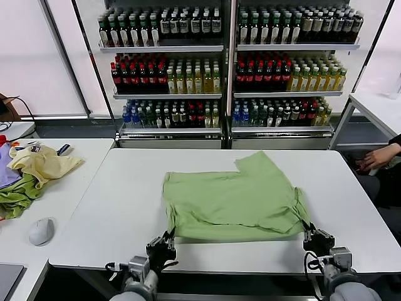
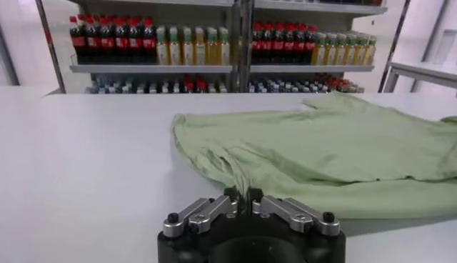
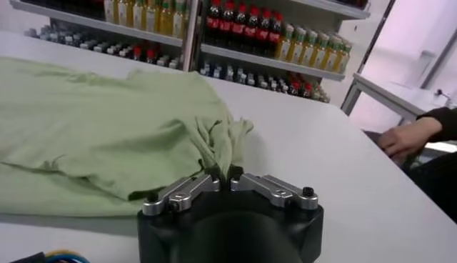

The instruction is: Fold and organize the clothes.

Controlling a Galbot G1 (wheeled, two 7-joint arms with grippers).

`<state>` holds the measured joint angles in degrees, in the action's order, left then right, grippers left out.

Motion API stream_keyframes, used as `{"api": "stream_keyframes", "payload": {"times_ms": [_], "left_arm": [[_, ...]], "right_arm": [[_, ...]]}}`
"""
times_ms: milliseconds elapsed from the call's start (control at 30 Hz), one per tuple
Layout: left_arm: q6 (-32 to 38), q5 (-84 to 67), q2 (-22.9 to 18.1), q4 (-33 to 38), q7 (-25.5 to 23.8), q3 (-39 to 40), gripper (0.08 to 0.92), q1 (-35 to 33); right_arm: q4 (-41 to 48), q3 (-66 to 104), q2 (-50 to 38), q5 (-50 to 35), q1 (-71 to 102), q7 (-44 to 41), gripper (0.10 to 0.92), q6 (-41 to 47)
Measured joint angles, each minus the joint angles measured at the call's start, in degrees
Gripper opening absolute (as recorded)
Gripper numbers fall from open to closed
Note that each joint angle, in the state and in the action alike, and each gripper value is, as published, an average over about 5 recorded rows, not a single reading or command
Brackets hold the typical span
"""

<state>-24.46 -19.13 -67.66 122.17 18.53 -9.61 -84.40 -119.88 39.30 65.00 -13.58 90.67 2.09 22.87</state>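
Observation:
A light green shirt [image 1: 235,197] lies on the white table [image 1: 113,207], folded over on itself, with one sleeve pointing to the far side. My left gripper [image 1: 166,241] is shut on the shirt's near left corner; in the left wrist view [image 2: 243,194] bunched cloth [image 2: 235,168] runs into the closed jaws. My right gripper [image 1: 309,231] is shut on the near right corner; in the right wrist view [image 3: 223,174] a gathered fold [image 3: 218,143] is pinched between the fingers. Both grippers sit at the table's front edge.
A second table [image 1: 62,188] on the left holds a pile of yellow, green and purple clothes [image 1: 28,172] and a white mouse [image 1: 41,231]. Drink shelves [image 1: 225,69] stand behind. A person's hand [image 1: 376,157] rests at the right by another table.

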Motion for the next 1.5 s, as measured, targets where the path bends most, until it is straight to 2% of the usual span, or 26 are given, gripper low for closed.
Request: {"api": "stream_keyframes", "payload": {"times_ms": [167, 433, 633, 733, 900, 1267, 1500], "left_arm": [[-0.94, 2.38, 0.62, 2.58, 0.09, -1.08, 0.223, -2.86], [-1.77, 3.57, 1.91, 5.11, 0.02, -3.26, 0.456, -4.19], [-1.41, 1.89, 3.0, 4.55, 0.46, -4.14, 0.637, -1.48], [-1.29, 0.22, 3.3, 2.73, 0.77, -3.93, 0.724, 1.88], [-1.39, -3.73, 3.18, -2.44, 1.35, -2.77, 0.815, 9.63], [-1.44, -10.03, 1.79, -17.98, 2.09, 1.42, 0.823, 27.7], [-1.61, -10.97, 0.07, -27.34, 2.31, 3.83, 0.823, 36.14]], "right_arm": [[-2.56, 0.58, -0.33, 0.22, 2.0, 0.32, 0.351, -0.55], [-4.7, 0.45, -1.55, -1.03, 1.37, 1.22, 0.576, -1.64], [-2.29, -2.37, -2.75, -3.04, -5.41, 2.72, 0.748, -0.83], [0.73, -5.0, -2.95, -4.11, -10.7, 3.52, 0.806, 0.14], [7.35, -10.21, -2.83, -5.64, -20.71, 4.58, 0.822, 1.73], [23.88, -20.39, -0.95, -6.94, -39.74, 4.95, 0.823, 3.55], [34.42, -24.71, 1.24, -6.99, -49.37, 4.67, 0.823, 3.71]]}}
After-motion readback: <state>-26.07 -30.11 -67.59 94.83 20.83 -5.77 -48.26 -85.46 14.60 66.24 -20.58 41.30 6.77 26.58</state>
